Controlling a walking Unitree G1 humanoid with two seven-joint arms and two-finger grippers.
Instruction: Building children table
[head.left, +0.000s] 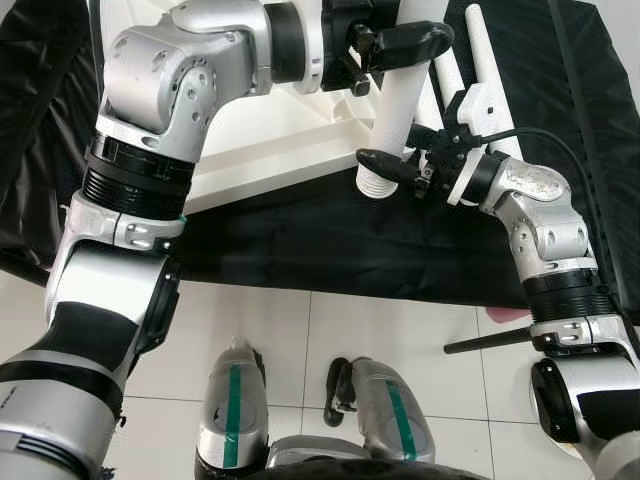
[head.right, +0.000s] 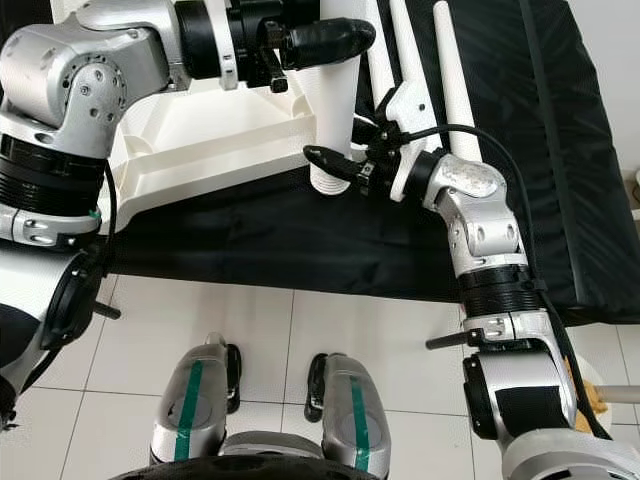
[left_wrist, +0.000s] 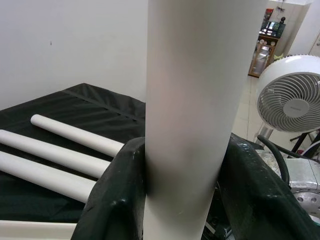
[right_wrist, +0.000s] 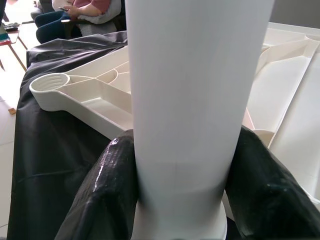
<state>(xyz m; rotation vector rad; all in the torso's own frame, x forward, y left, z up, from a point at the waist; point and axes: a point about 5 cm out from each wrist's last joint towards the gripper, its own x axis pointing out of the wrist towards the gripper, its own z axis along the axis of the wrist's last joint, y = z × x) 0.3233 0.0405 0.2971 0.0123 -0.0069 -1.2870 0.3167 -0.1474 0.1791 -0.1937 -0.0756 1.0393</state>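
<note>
white leg gripped by both fingers

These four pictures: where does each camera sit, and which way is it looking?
Left eye view: on the head, looking down at the upturned white plastic tabletop on black cloth; both silver arms and feet show.
Right eye view: the head's other eye, same scene; left gripper and right gripper clamp the white tube leg.
Left wrist view: along the left gripper's fingers at the leg, toward three spare white tube legs and a white fan.
Right wrist view: along the right gripper's fingers toward the tabletop.
Both wrist views share the gripped leg.
</note>
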